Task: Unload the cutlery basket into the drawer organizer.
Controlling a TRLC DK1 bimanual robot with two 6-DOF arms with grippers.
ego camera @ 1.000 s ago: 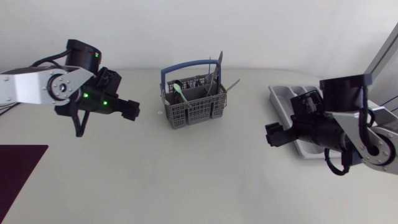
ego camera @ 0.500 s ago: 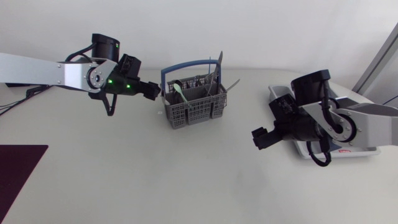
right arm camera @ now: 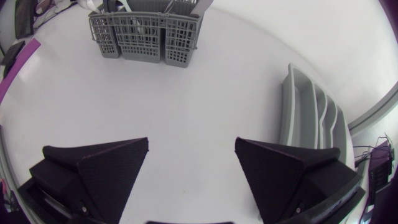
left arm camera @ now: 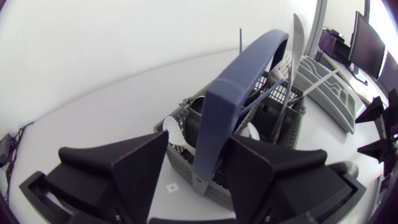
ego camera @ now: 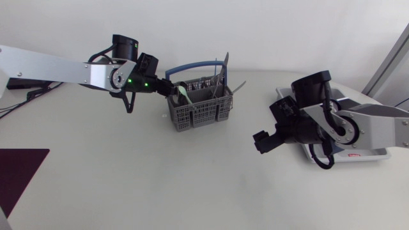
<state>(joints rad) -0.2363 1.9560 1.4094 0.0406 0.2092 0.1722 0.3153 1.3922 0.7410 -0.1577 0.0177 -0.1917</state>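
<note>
The basket point(ego camera: 199, 105) stands on the worktop point(ego camera: 160, 172) with cutlery point(ego camera: 218, 78) upright inside. The left end effector point(ego camera: 170, 91) gapes wide around the basket's blue handle point(left arm camera: 230, 106). The right end effector point(ego camera: 261, 142), also wide, hovers between basket and organizer point(right arm camera: 311, 118).

The cutlery basket point(ego camera: 199, 112) is looking like matt grey plastic moulded as an open grid, and its blue handle point(left arm camera: 227, 112) is showing a smooth, faintly satin plastic face. The cutlery point(ego camera: 225, 64) standing in it is gleaming like polished metal. By the table's right edge, the drawer organizer point(right arm camera: 305, 118) is reading as smooth pale grey plastic. The table point(ego camera: 160, 179) is lying white and matt. The 2 fingers point(right arm camera: 102, 168) of the right gripper point(right arm camera: 192, 142) are showing a fine-grained matt black.
</note>
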